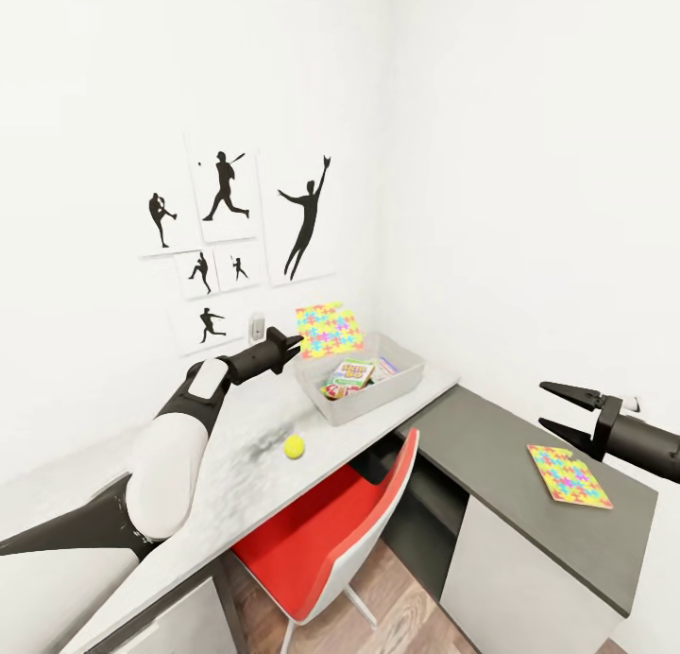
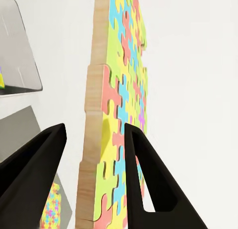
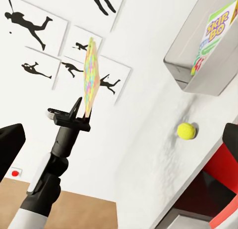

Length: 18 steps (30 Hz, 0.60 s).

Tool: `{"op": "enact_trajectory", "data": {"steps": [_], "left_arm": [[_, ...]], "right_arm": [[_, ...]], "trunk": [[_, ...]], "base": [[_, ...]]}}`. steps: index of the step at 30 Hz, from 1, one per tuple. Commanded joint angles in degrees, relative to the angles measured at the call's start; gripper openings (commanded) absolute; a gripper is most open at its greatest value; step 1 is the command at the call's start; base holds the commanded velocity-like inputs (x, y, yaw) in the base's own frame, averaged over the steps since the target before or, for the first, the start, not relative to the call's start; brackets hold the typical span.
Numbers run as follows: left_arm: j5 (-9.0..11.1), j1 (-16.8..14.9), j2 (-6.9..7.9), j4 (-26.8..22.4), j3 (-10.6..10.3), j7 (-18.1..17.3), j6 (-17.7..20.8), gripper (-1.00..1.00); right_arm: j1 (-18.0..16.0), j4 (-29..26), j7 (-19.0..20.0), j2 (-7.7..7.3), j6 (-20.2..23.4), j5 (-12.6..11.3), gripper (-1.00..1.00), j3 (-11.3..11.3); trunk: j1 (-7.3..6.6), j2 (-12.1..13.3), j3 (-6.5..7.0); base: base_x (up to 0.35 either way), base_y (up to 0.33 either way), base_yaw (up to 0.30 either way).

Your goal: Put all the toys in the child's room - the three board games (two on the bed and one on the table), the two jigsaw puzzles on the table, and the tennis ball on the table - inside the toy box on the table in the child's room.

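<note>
While left jaws [image 1: 294, 343] grip jigsaw puzzle [image 1: 328, 329], ball [image 1: 295, 446] rests.

A red chair [image 1: 326, 541] stands beside a dark grey-topped cabinet [image 1: 529, 550].

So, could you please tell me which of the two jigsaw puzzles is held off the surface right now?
The jigsaw puzzle gripped in the left pincer above the toy box; the other puzzle lies flat on the dark grey cabinet.

Readable print: one game box

"SKIP BO" in yellow-edged letters stands on the board game [image 3: 216, 33] inside the toy box [image 3: 198, 73], well apart from the left gripper [image 3: 85, 115]; print on other boxes is too small to read.
</note>
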Motion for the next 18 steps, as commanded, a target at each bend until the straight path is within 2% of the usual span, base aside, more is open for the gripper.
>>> {"op": "enact_trajectory", "data": {"steps": [1,6,18], "left_arm": [[-0.1,-0.1,-0.06,0.0,0.4,-0.1,0.4,-1.00],[-0.1,-0.1,-0.06,0.0,0.4,-0.1,0.4,-1.00],[-0.1,-0.1,-0.06,0.0,0.4,-0.1,0.4,-1.00]], "right_arm": [[-0.1,0.0,-0.6,0.01,0.2,-0.6,1.00,-0.1],[-0.1,0.0,-0.6,0.02,0.2,-0.6,1.00,0.0],[-0.1,0.0,-0.6,0.02,0.2,-0.6,1.00,0.1]], "trunk": [[0.04,-0.1,-0.14],[0.04,-0.1,-0.14],[0.04,-0.1,-0.14]], "base": [[0.000,0.000,0.001],[0.049,0.000,0.000],[0.222,-0.073,0.000]]}}
